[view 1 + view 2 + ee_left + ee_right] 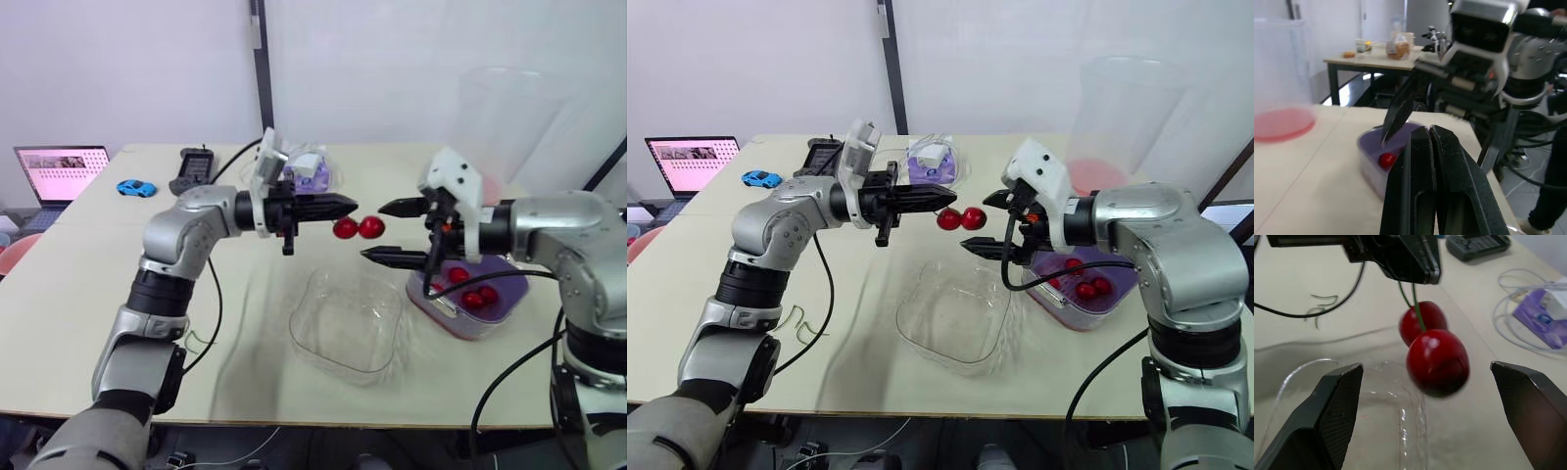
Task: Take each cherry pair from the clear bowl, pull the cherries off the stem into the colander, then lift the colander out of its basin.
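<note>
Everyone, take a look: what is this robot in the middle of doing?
The left end effector is shut on the stem of a cherry pair, holding it in the air near the clear bowl. The right end effector is open with a finger either side of the cherries, not gripping yet. The purple colander already holds loose cherries.

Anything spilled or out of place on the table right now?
Nothing spilled. The left gripper pinches the cherry pair by its stems, with the open right gripper beside it. One oddity: thin green strands, perhaps discarded stems, lie on the table left of the clear bowl.
</note>
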`<state>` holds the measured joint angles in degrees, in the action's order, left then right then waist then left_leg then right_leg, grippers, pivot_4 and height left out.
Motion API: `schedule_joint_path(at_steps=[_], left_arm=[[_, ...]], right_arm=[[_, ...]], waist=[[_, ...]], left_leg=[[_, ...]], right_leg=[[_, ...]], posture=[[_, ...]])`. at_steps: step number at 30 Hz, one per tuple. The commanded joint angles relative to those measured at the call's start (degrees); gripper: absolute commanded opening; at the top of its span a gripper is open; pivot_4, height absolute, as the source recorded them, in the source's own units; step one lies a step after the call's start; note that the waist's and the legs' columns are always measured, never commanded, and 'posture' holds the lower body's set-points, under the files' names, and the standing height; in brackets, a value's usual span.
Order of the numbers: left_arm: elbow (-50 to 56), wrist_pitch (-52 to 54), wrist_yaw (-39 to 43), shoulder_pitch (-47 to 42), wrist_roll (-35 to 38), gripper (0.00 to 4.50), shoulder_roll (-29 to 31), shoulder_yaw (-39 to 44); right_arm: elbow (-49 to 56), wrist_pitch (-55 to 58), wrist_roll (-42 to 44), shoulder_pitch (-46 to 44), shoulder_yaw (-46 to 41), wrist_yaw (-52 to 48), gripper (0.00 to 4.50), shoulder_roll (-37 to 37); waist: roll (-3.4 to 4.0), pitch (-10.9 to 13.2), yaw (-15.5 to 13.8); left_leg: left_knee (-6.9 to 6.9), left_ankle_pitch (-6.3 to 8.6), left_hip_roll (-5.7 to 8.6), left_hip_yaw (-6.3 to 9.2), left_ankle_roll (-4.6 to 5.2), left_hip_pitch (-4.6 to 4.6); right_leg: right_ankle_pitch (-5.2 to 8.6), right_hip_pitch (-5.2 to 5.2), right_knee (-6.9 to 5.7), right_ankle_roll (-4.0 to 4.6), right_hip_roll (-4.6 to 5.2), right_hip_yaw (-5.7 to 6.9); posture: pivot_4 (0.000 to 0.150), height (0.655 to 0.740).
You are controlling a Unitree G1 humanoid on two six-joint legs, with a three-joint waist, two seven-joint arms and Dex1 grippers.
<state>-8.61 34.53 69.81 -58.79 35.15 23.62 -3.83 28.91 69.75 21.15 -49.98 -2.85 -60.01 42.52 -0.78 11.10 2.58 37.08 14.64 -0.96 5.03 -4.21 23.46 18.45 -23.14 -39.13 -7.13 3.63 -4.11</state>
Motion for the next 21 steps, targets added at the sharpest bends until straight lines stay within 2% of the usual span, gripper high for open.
schedule_joint_path(at_steps=[1, 5, 6, 8, 14, 21], left_arm=[[2.1, -1.1, 0.6, -0.2, -0.9, 0.0, 0.5, -0.3], [2.3, -0.3, 0.0, 0.1, -0.7, 0.0, 0.1, 0.3], [2.4, -0.2, -0.1, 0.1, -0.6, 0.0, 0.0, 0.4], [2.5, -0.1, 0.0, 0.3, -0.6, 0.0, 0.0, 0.4], [2.6, 0.2, -0.1, 0.6, -0.5, 0.0, 0.1, 0.4], [2.6, 0.3, 0.1, 0.8, -0.5, 0.0, 0.2, 0.4]], right_arm=[[-0.4, -2.6, 2.4, -1.4, 0.0, 1.2, 4.41, 0.5], [-1.1, -3.4, 5.2, -1.2, 0.9, 2.4, 4.41, -0.3], [-1.4, -3.4, 5.8, -1.4, 0.8, 2.8, 4.18, -0.4], [-1.7, -3.6, 6.7, -1.5, 0.9, 3.5, 3.55, 0.0], [-1.8, -3.6, 9.5, -1.6, 0.9, 4.9, 0.84, 1.3], [-1.9, -4.3, 11.5, -1.0, 1.0, 6.1, 0.79, 3.4]], waist=[[0.0, 0.0, 0.0], [0.0, 0.0, 0.0], [0.0, 0.0, 0.0], [0.0, 0.0, 0.0], [0.0, 0.0, 0.0], [0.0, 0.0, 0.0]], left_leg=[[0.0, 0.0, 0.0, 0.0, 0.0, 0.0], [0.0, 0.0, 0.0, 0.0, 0.0, 0.0], [0.0, 0.0, 0.0, 0.0, 0.0, 0.0], [0.0, 0.0, 0.0, 0.01, 0.0, 0.0], [0.0, 0.0, 0.0, 0.01, 0.0, 0.0], [0.0, 0.0, 0.0, 0.01, 0.0, 0.0]], right_leg=[[0.0, 0.0, 0.0, 0.0, 0.0, 0.0], [0.0, 0.0, 0.0, 0.0, 0.0, 0.0], [0.0, 0.0, 0.0, 0.0, 0.0, 0.0], [0.0, 0.0, 0.0, 0.0, 0.0, 0.0], [0.0, 0.0, 0.0, 0.0, 0.0, 0.0], [0.0, 0.0, 0.0, 0.0, 0.0, 0.0]], posture=[[0.15, 0.7332], [0.15, 0.7332], [0.15, 0.7332], [0.15, 0.7332], [0.15, 0.7332], [0.15, 0.7332]])
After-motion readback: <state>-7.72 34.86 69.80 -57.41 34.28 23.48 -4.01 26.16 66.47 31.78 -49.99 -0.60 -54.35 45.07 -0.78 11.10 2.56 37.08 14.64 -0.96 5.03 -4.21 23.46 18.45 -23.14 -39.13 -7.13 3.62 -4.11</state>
